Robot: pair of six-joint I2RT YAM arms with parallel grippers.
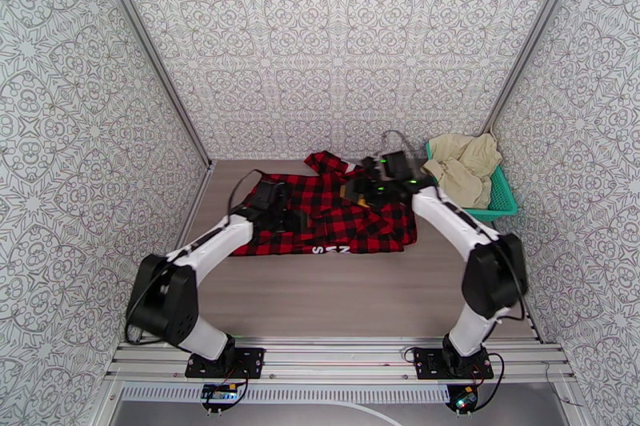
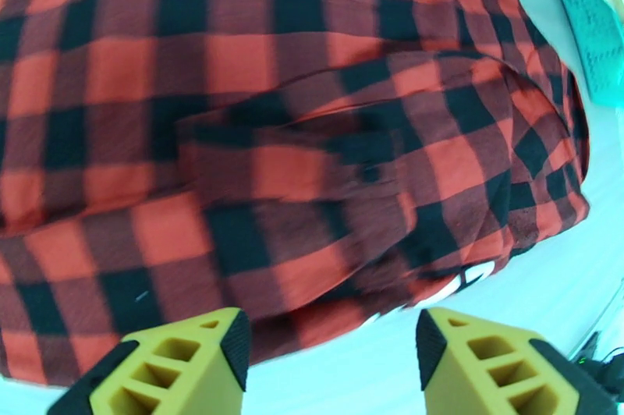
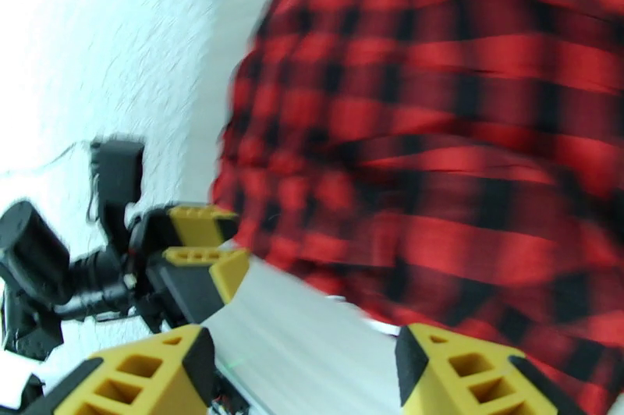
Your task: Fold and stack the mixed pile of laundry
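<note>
With my left gripper (image 2: 331,354) and right gripper (image 3: 304,370) both spread and empty above the shirt (image 1: 328,215) on the table's (image 1: 336,291) far half, I fear a shallow pinch would catch one layer and skew the fold.

Blurred red-and-black checked shirt (image 3: 468,120) on pale table (image 3: 312,327), right tool (image 3: 304,366) jaws apart, empty, left tool (image 3: 222,243) at left

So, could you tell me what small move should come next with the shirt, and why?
Probably lower the right gripper onto the flap sticking out at the shirt's far edge and pinch it, to fold it in. It and the left gripper hang open above the shirt, holding nothing.
</note>
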